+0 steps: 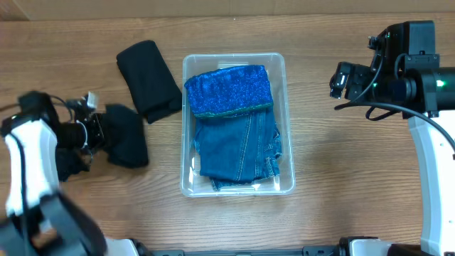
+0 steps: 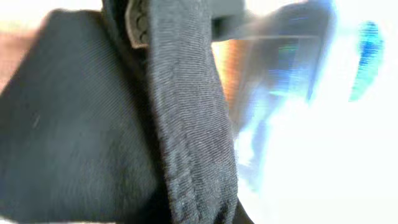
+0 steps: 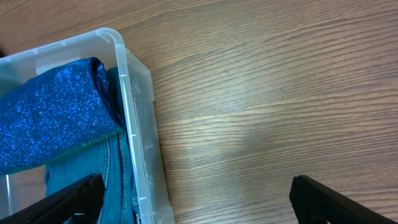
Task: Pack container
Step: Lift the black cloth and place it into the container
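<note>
The clear plastic container (image 1: 288, 153) sits mid-table and holds folded blue jeans (image 1: 238, 149) with a sparkly blue garment (image 1: 229, 91) on top at the far end. My left gripper (image 1: 96, 131) is shut on a black garment (image 1: 126, 136) left of the container; the cloth (image 2: 186, 124) fills the left wrist view. A second folded black garment (image 1: 148, 80) lies at the container's far left. My right gripper (image 1: 341, 80) is open and empty, right of the container; its wrist view shows the container's corner (image 3: 127, 81).
Bare wooden tabletop (image 1: 341, 171) lies right of the container and in front of it. The right arm's white forearm is at the right edge, the left arm's (image 1: 28, 178) at the left edge.
</note>
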